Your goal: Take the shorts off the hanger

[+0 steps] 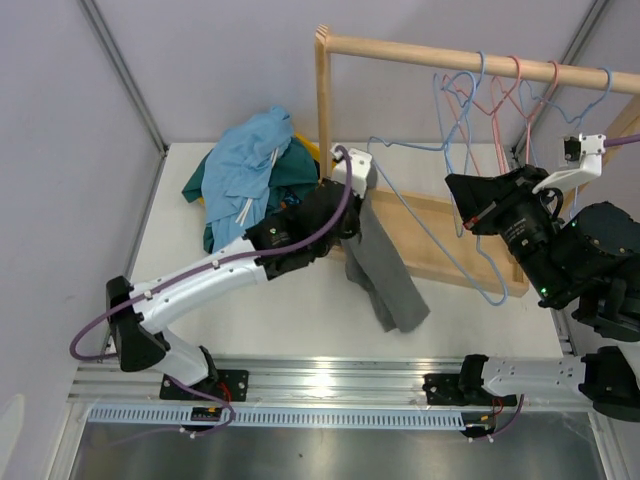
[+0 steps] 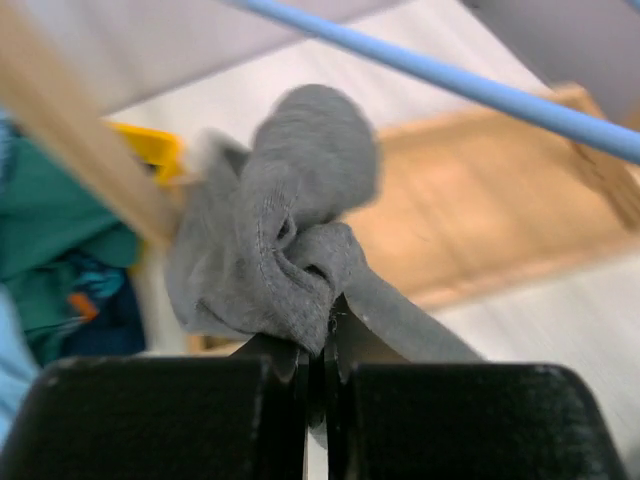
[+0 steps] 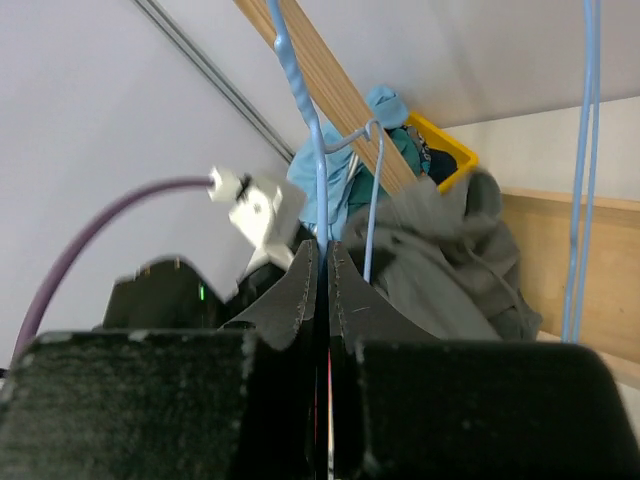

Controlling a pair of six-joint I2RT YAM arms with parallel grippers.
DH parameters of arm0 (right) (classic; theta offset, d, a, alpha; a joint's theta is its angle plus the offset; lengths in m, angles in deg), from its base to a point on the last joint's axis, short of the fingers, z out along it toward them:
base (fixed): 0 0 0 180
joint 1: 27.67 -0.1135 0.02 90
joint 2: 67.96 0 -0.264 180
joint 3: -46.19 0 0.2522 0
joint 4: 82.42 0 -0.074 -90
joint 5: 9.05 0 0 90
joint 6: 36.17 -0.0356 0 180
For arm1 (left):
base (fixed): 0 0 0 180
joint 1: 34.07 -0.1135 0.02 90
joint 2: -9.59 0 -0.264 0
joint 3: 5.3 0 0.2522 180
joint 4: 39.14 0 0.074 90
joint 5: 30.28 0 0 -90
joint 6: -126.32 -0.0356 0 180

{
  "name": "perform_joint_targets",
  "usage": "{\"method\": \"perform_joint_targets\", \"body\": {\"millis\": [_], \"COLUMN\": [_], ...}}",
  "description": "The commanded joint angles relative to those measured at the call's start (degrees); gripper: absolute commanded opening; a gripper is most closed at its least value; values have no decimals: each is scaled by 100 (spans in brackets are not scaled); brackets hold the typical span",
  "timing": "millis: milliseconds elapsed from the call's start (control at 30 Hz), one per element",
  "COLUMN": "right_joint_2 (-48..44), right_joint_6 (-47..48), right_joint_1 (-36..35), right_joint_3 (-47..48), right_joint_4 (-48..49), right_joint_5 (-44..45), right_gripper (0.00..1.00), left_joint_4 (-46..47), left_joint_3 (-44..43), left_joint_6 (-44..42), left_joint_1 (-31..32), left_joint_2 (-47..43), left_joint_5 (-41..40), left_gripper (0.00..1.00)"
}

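Grey shorts (image 1: 385,275) hang from my left gripper (image 1: 352,222), limp above the table beside the wooden rack post. In the left wrist view the jaws (image 2: 320,345) are shut on a bunched fold of this grey fabric (image 2: 290,230). A light blue wire hanger (image 1: 405,146) slants between both arms. My right gripper (image 1: 455,195) is shut on its wire, which the right wrist view shows pinched between the closed jaws (image 3: 322,255). The grey shorts (image 3: 450,265) still drape next to that wire. Light blue (image 1: 250,160) and teal shorts (image 1: 200,183) lie heaped at the back left.
A wooden rack (image 1: 323,100) stands at the back, its rod (image 1: 450,55) carrying several empty pink and blue hangers (image 1: 490,100). Its flat base (image 1: 445,235) lies under the hanger. A yellow bin (image 3: 445,150) sits behind the pile. Grey walls enclose the table.
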Motion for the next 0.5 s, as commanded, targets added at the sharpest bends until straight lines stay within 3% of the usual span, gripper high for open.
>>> {"method": "perform_joint_targets", "body": {"millis": [0,133,333,467], "right_joint_2": [138,446,1517,2080], "right_joint_6": [-55,753,1905,1934], "right_joint_1": [-51,-42,265,932], "right_joint_3": [181,453,1691,2360], "right_joint_4": [4,583,997,805], "right_joint_5": [265,660,671,162], "right_gripper": [0,0,0,0], "left_joint_4": [-47,42,-344,-626], "left_joint_3": [-97,704,1644,1944], "left_joint_6": [-40,417,1198,1743], "left_joint_1": [-119,126,1505,2514], "left_joint_2": [-467,-1326,-2400,-3025], "left_joint_5": [519,696,-270,-718], "left_gripper": [0,0,0,0]}}
